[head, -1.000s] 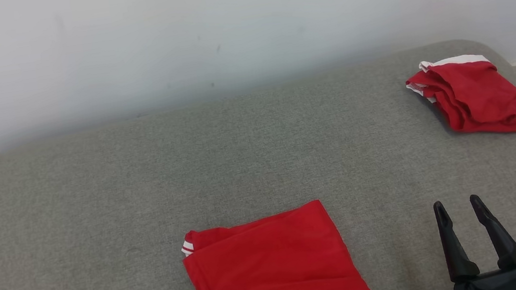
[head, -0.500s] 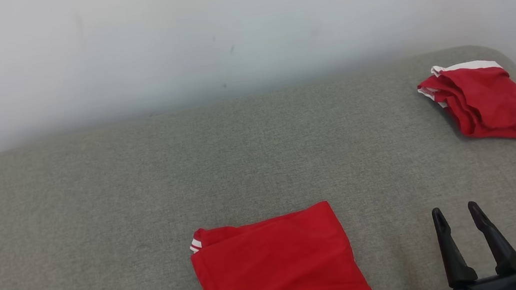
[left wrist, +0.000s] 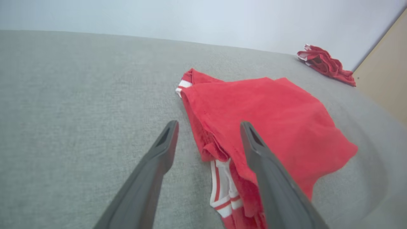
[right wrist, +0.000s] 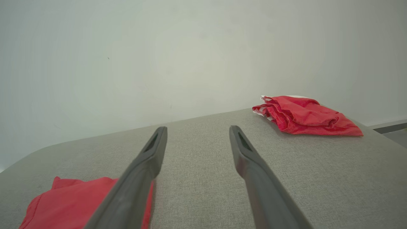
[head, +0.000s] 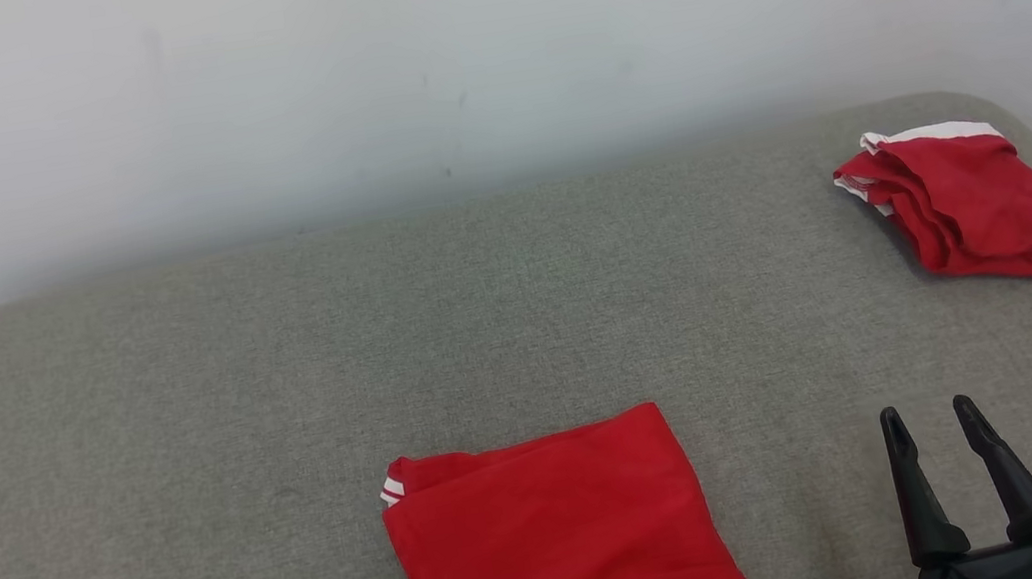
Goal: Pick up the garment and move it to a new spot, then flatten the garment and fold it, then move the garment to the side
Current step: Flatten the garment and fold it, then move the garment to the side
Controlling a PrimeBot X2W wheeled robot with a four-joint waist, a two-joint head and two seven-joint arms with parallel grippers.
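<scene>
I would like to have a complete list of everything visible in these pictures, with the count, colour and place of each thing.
folded garment: 1, red with white-striped trim, front middle of the cushion
crumpled garment: 1, red with white edge, far right corner of the cushion
cushion: 1, grey fabric, under both garments
wall: 1, white, behind the cushion
left pincer: 1, dark, open, at the folded garment's left edge
right pincer: 1, dark, open, over bare cushion right of the folded garment
</scene>
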